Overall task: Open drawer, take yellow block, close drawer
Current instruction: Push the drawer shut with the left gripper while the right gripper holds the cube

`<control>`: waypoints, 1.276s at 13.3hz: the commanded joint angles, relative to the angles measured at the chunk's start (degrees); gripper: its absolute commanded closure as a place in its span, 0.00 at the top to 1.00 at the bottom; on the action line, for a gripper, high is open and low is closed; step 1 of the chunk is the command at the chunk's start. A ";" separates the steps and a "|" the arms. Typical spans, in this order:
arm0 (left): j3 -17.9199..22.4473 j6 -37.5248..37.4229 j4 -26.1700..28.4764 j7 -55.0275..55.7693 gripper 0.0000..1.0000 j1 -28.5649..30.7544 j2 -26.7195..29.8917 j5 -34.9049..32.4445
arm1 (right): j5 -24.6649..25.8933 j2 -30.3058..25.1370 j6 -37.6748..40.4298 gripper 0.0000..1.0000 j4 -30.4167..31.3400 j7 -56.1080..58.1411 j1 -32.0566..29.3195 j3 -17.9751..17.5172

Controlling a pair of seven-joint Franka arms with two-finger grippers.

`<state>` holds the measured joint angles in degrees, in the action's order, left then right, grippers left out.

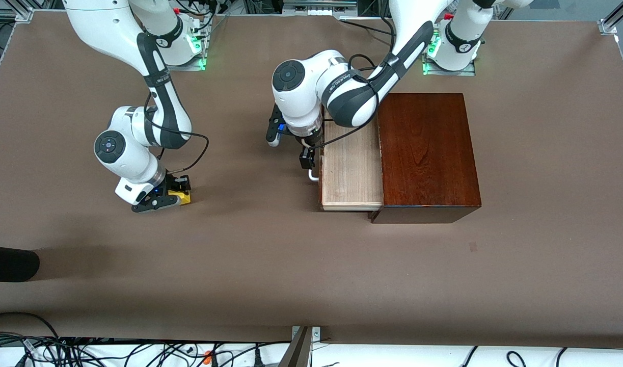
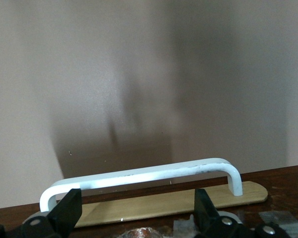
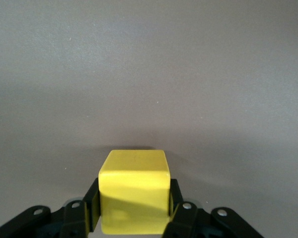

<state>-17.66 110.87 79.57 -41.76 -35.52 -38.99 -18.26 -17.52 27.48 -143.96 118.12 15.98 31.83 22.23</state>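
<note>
Along bottom edge of frame: tangle of cables [image 1: 112, 351], off the table [image 1: 291, 265]. Just above that, at the frame edge on the right arm's end: dark rounded object [image 1: 8, 264], cut off, can't tell what.

Middle-low of frame, toward right arm's end: right gripper [image 1: 174, 198], down low at the table surface, clamped narrow on the yellow block [image 1: 184, 197]. In right wrist view: yellow block [image 3: 134, 191] squeezed between the two black fingers [image 3: 82, 215], one pad on each side face, top face of cube showing, brown table past it. Can't tell whether cube bottom touches the table or sits a hair off it. Well apart from the drawer.

Centre of frame: drawer [image 1: 352, 168] pulled partway out of the wooden box [image 1: 428, 153], pale wood inside showing, open end facing the right arm's end. Dark reddish-brown glossy box, on the table toward the left arm's end, upper-middle of frame.

On drawer front: white loop handle [image 1: 314, 176]. Left gripper [image 1: 307, 159] right at it, reaching down from the upper part of the frame, wrist over the drawer's front edge. In left wrist view: white loop handle [image 2: 139, 176] running crosswise just past the fingertips, black fingers [image 2: 64, 213] spread wide, one near each end of the loop. Jaws wide, nothing clamped. Contact with handle: can't tell.
</note>
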 commanded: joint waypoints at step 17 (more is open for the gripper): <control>0.96 -14.45 0.67 -0.07 1.00 5.02 3.05 -9.16 | -1.82 -5.15 9.54 1.00 -9.29 -3.66 -1.69 0.88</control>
<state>-17.07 97.51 78.96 -41.03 -31.91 -37.25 -25.49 -18.14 23.71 -139.67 112.40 13.63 30.53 23.07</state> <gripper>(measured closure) 0.000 0.000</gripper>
